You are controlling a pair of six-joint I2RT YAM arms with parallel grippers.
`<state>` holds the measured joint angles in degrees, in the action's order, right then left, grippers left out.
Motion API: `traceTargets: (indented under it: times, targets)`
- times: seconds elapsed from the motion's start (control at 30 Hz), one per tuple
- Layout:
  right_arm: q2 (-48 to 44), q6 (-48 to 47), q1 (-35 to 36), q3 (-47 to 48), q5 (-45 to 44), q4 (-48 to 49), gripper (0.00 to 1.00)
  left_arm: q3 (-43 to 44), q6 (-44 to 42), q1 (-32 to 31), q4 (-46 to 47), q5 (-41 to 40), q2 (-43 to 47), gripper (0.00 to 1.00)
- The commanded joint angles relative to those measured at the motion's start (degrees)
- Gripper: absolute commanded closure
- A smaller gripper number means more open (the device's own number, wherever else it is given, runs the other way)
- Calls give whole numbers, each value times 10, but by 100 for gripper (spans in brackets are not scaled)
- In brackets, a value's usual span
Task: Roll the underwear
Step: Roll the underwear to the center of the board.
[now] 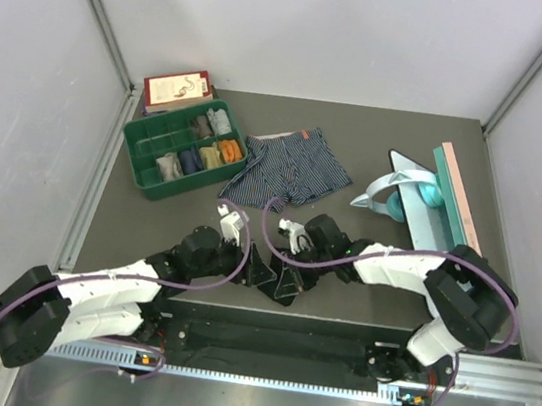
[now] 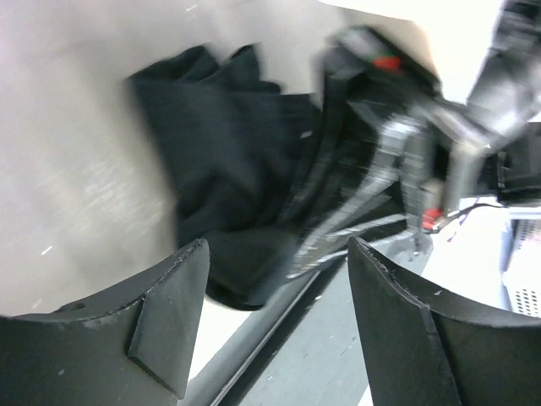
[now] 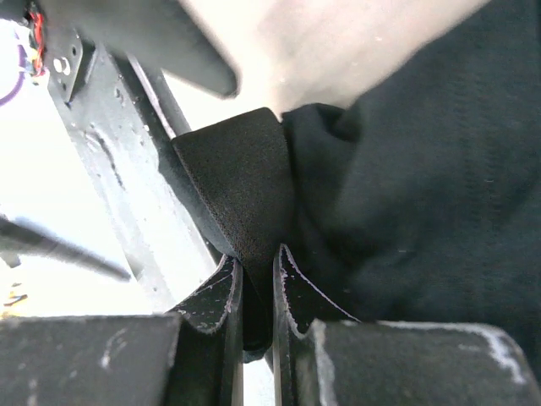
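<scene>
The black underwear [image 2: 224, 161] lies bunched near the table's front edge, between my two grippers. My right gripper [image 3: 256, 275] is shut on a fold of its cloth [image 3: 241, 186], and the rest of the garment [image 3: 423, 194] spreads to the right in the right wrist view. My left gripper [image 2: 275, 292] stands open just short of the black underwear, with nothing between its fingers [image 2: 173, 309]. In the top view the left gripper [image 1: 260, 268] and the right gripper [image 1: 294, 267] nearly meet over the black cloth [image 1: 285, 288]. The striped underwear [image 1: 286, 170] lies flat farther back.
A green divided tray [image 1: 140, 144] holding several rolled cloths stands at the back left, with a red and white box [image 1: 178, 89] behind it. A teal stand and board [image 1: 433, 201] lie at the back right. The right arm [image 2: 414, 127] fills the upper right of the left wrist view.
</scene>
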<state>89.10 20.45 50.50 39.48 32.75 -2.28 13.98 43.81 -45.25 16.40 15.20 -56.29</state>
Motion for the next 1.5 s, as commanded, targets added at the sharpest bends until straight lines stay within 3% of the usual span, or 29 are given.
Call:
traceTargets:
  times: [0.0,0.57,0.7,0.8,0.83,0.9,0.93,0.97,1.2,1.47]
  targets:
    - [34,-8,-30,29,60,-22,100,-13,-8,-19,108,-18,-14,29]
    - [133,-22,-87,67,114,-27,100,-40,-18,-26,209,4,-101,34]
    - [143,-8,-107,62,125,-9,100,-39,-19,-31,217,9,-123,45]
    - [138,-8,-115,63,123,-11,98,-37,-21,-32,200,-14,-135,61]
    - [132,-9,-115,64,122,-20,94,-35,-22,-32,183,-19,-138,72]
    - [122,-9,-115,65,119,-25,83,-20,-15,-31,159,-46,-152,85]
    - [109,-9,-116,63,118,-27,72,-13,-12,-32,123,-59,-158,97]
    - [100,-8,-115,62,110,-33,66,-6,-9,-31,106,-81,-167,100]
    - [-20,19,-115,26,44,-64,30,31,5,-31,46,-109,-193,100]
    - [-156,78,-116,-67,-39,-45,18,41,15,-31,41,-110,-223,100]
